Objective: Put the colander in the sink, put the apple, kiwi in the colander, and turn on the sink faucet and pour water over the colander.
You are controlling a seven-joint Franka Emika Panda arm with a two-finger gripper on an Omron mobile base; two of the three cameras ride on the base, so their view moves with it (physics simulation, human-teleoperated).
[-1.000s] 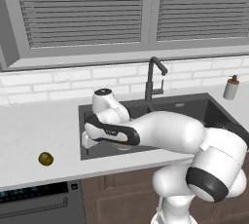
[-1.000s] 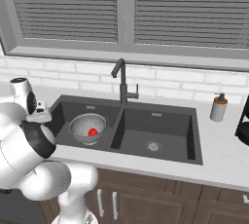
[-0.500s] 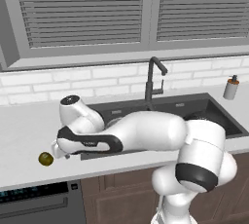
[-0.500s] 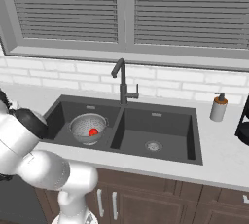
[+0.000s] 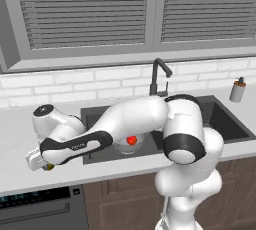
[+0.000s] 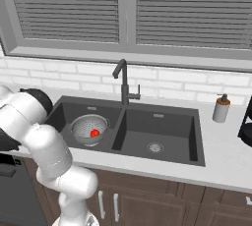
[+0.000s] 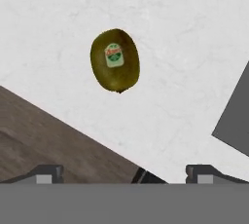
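Hovering my spread claw (image 7: 124, 172) above the kiwi (image 7: 115, 60) lying ahead; I am risking nudging it off the counter (image 7: 185, 47) edge.

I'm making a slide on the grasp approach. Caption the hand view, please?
Open tool above the kiwi lying on the white counter near its front edge.

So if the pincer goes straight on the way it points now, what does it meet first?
Most likely the kiwi, lying on the white counter ahead of the open pincer. It sits slightly off-centre, so a finger could reach the counter first; depth is unclear.
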